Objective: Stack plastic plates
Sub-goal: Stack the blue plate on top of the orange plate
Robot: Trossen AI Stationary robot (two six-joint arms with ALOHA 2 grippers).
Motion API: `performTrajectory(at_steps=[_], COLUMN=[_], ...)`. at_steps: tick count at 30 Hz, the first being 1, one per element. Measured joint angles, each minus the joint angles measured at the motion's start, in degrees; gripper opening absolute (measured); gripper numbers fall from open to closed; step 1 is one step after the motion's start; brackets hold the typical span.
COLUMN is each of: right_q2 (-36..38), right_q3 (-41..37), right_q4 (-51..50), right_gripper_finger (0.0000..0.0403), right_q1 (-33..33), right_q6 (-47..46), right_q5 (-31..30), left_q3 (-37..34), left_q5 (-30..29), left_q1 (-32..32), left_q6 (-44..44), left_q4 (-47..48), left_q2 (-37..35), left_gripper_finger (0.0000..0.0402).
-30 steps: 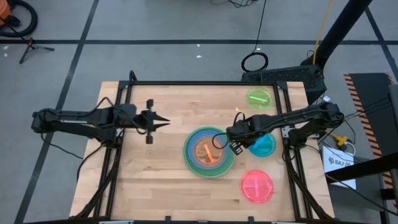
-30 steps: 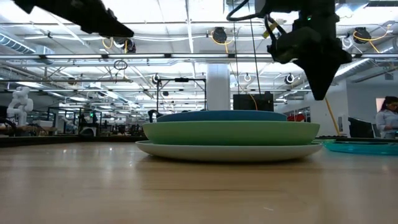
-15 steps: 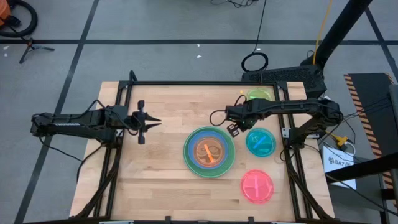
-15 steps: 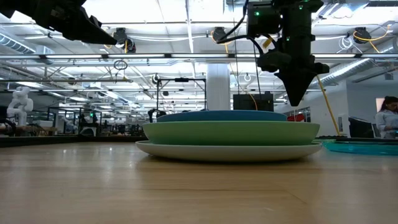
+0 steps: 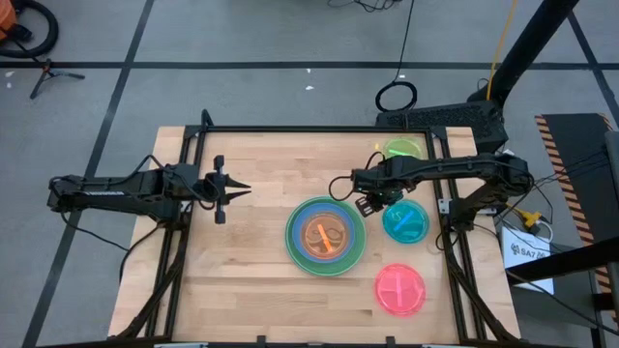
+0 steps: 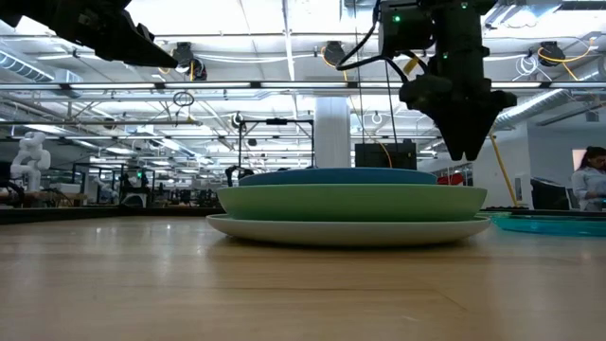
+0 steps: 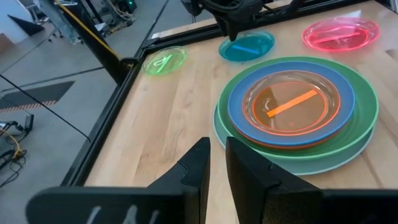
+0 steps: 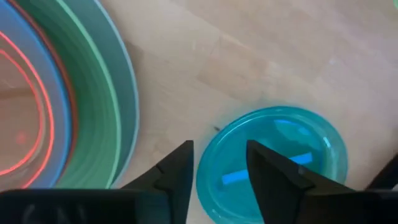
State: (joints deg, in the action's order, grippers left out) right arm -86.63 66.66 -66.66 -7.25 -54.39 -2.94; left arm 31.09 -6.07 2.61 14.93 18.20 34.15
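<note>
Centre of table: stack of plates, light blue at the base, then green, rust-red, blue and orange on top. Teal plate, lime plate and pink plate lie separately. Right gripper, fingers parted and empty, hangs between stack and teal plate; left gripper, nearly closed and empty, waits left of the stack.

1. The setting was a large robotics laboratory or industrial test hall, seen beyond a wooden table in a black metal frame.
2. The ceiling carried strip lights, pipes and hanging cables.
3. A white humanoid robot stood far back among equipment racks.
4. The grey floor bore dark tape lines and loose cables.
5. A person stood at the hall's edge.
</note>
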Motion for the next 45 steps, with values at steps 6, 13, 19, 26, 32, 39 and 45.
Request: performTrajectory(at_steps=[6, 13, 19, 26, 32, 39, 45], right_q2=[0.0, 0.0, 0.0, 0.0, 0.0, 0.0, 0.1], right_q3=[-5.3, -14.7, -18.0, -19.0, -19.4, -19.4, -16.9], right_q4=[2.2, 4.8, 9.5, 13.1, 14.1, 13.5, 9.6], right_gripper_finger=[0.0155, 0.0155, 0.0155, 0.0155, 0.0155, 0.0155, 0.0155], right_q1=[3.3, 6.7, 7.0, 7.0, 7.0, 7.0, 7.0], right_q6=[-3.6, -6.5, -8.2, -8.4, -9.4, -8.0, -8.0], right_q5=[1.9, 8.1, 9.0, 7.2, 5.0, 4.5, 4.2], left_q3=[0.0, 0.0, 0.0, 0.0, 0.0, 0.1, 0.1], left_q5=[0.0, 0.0, 0.0, 0.0, 0.0, 0.0, 0.0], left_q1=[0.0, 0.0, 0.0, 0.0, 0.0, 0.0, 0.0], left_q6=[-0.1, -0.5, -0.4, -0.4, -0.4, -0.4, -0.4], left_q4=[0.0, 0.0, 0.0, 0.0, 0.0, 0.0, 0.0], left_q2=[0.0, 0.0, 0.0, 0.0, 0.0, 0.0, 0.0], left_gripper_finger=[0.0060, 0.0060, 0.0060, 0.0060, 0.0060, 0.0060, 0.0060])
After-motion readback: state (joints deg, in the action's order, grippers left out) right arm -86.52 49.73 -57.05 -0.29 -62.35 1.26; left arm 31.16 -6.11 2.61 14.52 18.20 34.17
